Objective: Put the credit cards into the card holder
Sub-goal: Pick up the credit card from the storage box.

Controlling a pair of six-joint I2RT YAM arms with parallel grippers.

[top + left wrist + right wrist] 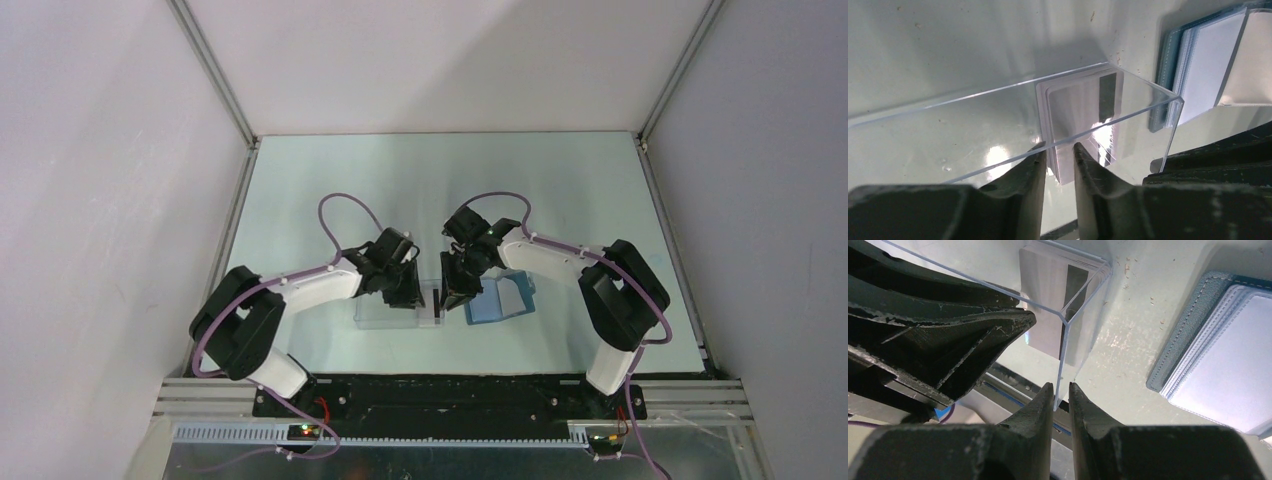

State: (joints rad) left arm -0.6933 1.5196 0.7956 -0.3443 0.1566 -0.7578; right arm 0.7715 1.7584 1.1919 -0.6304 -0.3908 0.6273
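Note:
The credit cards point(1073, 110), a whitish stack with a black stripe, lie flat at the right end of a clear plastic box point(380, 315). My left gripper point(1058, 150) points down over the stack's near edge, jaws a narrow gap apart, nothing pinched between them. My right gripper point(1061, 390) is shut on the box's thin end wall point(1068, 340) near its corner, next to the left gripper point(415, 298). The teal card holder point(500, 300) lies open on the table just right of the box, its clear sleeves point(1228, 370) facing up. The same cards point(1045, 295) show through the box in the right wrist view.
The two grippers sit almost side by side at the box's right end, with the right gripper point(452, 298) between box and wallet. The black base rail point(450, 385) runs along the table's near edge. Grey walls enclose the pale table point(440, 180).

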